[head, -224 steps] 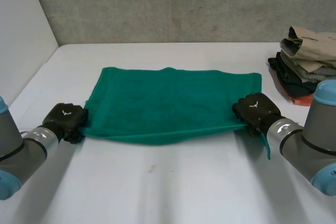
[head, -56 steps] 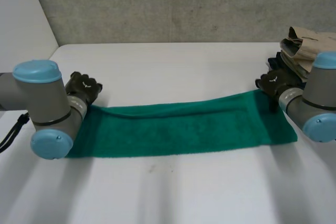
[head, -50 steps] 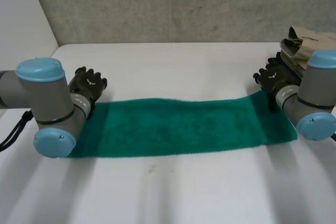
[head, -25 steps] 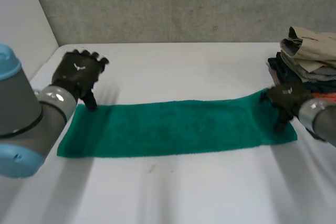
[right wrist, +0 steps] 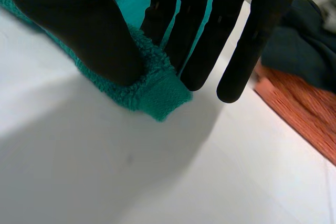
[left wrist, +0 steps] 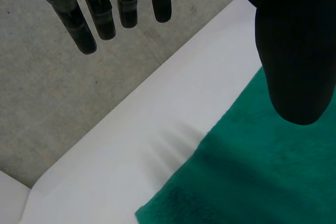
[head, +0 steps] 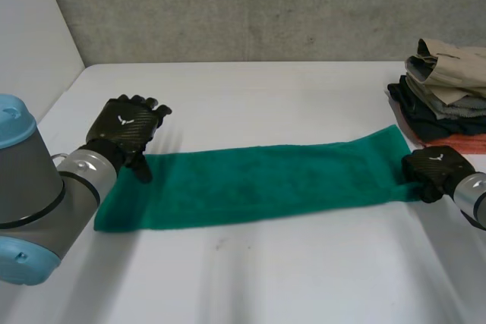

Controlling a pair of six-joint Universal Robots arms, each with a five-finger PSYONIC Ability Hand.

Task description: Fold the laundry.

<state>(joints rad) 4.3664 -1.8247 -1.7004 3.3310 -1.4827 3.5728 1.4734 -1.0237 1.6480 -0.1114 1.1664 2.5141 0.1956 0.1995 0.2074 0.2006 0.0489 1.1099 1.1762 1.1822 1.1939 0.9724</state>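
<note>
The right hand (right wrist: pixel 73 19) is clamped on a corner at the right end of the long green terry towel (head: pixel 266 184). Its thumb presses the pile against the straight fingers behind it, and some fingertips reach past the hem onto nothing. The left hand (head: pixel 125 128) is released, fingers straight and spread. Its thumb hangs over the towel's left end and holds nothing. The likely trouble is the shallowness of the right hand's pinch. It sits at the very tip of the corner, so a lift could pull the cloth free, or take up only one layer and let the doubled strip open. With the left end unheld, a pull from the right would probably drag the whole strip askew across the white table (head: pixel 266 278) rather than fold it. The stack of folded beige, dark and orange clothes (head: pixel 448 89) lies just beyond the right hand, and a wide swing could knock it. The towel lies flat as a narrow band between the two hands, its right end in the right hand and its left end under the left hand's palm.
</note>
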